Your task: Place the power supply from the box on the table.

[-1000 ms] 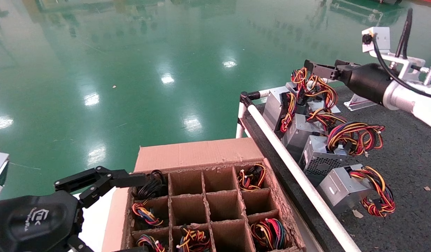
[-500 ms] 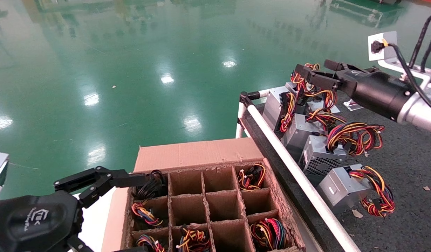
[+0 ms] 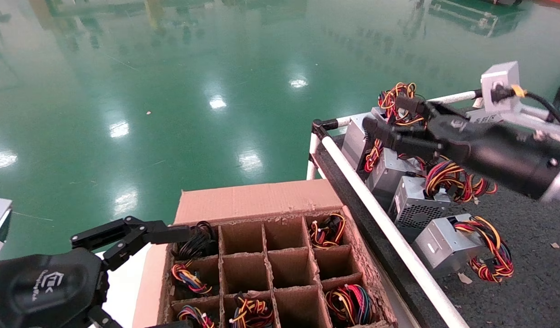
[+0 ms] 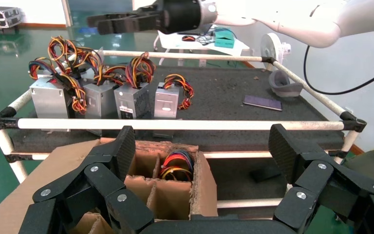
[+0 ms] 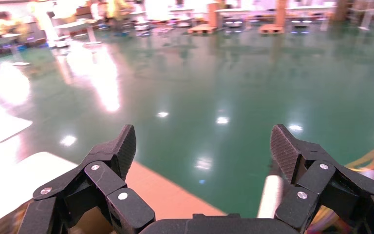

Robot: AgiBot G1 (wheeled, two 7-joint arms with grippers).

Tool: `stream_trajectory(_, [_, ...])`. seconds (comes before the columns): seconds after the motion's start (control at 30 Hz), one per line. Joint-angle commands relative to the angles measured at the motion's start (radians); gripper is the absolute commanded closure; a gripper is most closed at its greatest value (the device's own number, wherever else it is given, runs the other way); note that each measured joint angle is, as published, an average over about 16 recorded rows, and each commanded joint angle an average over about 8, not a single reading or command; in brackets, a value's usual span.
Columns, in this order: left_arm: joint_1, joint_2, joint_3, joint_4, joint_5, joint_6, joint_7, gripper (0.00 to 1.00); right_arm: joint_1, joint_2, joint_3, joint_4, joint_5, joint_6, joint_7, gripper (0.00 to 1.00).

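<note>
Two pincers show, both spread wide with nothing between the fingers. The left pincer [image 3: 125, 269] sits at the near left, just left of the box [image 3: 257, 200], its upper finger [image 3: 120, 230] reaching to the box's far-left corner cell.

The box stands raised off the floor against the surface's left rail [image 3: 380, 218], its flap [image 3: 257, 198] folded out on the far side. Frayed dividers [image 3: 268, 269] split it into square cells. Black cable fills the far-left cell, and coloured wire bundles show in the cell nearer than that, in two near cells at the left and middle, in the far-right cell and in the near-right cell. The middle cells look bare.

To the right, the surface [image 3: 535, 218] carries a row of silver-grey supplies along its left rail, running from near to far. The nearest supply [image 3: 439, 243] lies tilted with its wires [image 3: 491, 248] curled to the right; the next supply [image 3: 414, 205] shows a perforated grille. More units stand behind these, touching or just beside one another, their wires standing up.

The right pincer [image 3: 394, 119] hangs above the far end of that row, fingers pointing left toward the surface's far-left corner, clear of the units below. In the left wrist view it [image 4: 121, 20] hovers over the row, and a flat dark slab [image 4: 262, 102] lies well to the right on the surface.
</note>
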Motion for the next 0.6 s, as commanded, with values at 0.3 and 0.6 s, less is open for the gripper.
stream_trajectory(0.3, [0.000, 0.000, 0.000, 0.000, 0.000, 0.000, 0.000, 0.00, -0.134, 0.085, 0.000, 0.212, 0.108, -0.137, 0.014, 0.00])
stream_trajectory(0.6, [0.000, 0.000, 0.000, 0.000, 0.000, 0.000, 0.000, 0.00, -0.255, 0.161, 0.001, 0.402, 0.206, -0.261, 0.026, 0.00])
